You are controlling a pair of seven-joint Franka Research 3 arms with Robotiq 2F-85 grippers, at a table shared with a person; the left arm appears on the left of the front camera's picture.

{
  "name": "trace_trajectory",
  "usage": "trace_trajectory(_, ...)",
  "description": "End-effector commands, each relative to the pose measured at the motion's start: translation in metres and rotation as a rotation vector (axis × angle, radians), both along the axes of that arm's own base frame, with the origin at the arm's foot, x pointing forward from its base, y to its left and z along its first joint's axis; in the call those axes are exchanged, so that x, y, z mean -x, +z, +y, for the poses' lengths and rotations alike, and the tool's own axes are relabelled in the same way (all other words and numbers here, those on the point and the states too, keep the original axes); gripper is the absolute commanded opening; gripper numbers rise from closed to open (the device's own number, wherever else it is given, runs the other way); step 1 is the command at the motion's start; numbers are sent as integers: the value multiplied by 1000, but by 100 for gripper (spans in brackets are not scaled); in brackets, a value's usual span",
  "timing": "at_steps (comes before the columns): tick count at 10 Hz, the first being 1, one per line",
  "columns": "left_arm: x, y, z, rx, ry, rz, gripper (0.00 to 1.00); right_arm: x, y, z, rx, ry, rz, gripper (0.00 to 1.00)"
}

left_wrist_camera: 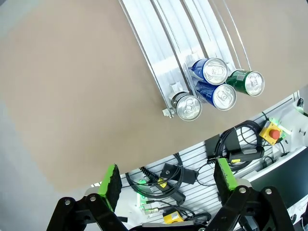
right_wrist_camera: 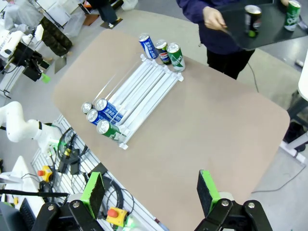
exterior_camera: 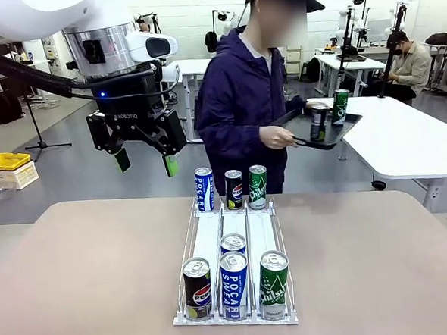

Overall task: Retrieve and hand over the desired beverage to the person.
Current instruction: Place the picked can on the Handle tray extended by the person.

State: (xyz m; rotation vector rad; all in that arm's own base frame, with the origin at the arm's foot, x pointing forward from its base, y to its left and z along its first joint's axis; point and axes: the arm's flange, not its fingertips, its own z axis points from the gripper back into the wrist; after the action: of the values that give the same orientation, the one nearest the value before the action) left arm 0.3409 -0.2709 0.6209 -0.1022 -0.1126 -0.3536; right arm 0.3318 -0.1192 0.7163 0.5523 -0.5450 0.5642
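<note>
Beige table (exterior_camera: 78, 275) carries a white can rack (exterior_camera: 235, 227) with Pepsi, Pocari Sweat and Chilsung cans, the person (exterior_camera: 242, 105) at its far side holding a black tray (exterior_camera: 335, 126), both the left gripper (exterior_camera: 146, 163) and right gripper (right_wrist_camera: 150, 191) hanging released above.

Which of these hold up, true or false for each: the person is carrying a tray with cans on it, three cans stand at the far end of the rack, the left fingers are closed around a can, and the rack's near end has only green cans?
1. The person holds a black tray with cans on it. True.
2. Three cans stand at the far end of the rack. True: a blue Pocari can, a Pepsi can and a green Chilsung can.
3. The left gripper grips a can. False: its fingers are open and empty, above the table.
4. The rack's near end holds only green cans. False: Pepsi, Pocari and Chilsung cans sit there.
</note>
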Motion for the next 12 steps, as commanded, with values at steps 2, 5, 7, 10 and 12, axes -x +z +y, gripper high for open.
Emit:
trace_trajectory(2,-1,2,0,4,1,-2,100,-1,1,0,-9,7,-14,100)
trace_trajectory(5,-10,45,70,438,-178,-51,100,-1,1,0,-9,7,-14,100)
trace_trajectory(7,-12,68,152,662,-173,-248,100,-1,1,0,-9,7,-14,100)
trace_trajectory(10,-11,66,269,784,-135,-320,100,-1,1,0,-9,7,-14,100)
trace_trajectory(12,-5,53,322,789,-171,-272,100,-1,1,0,-9,7,-14,100)
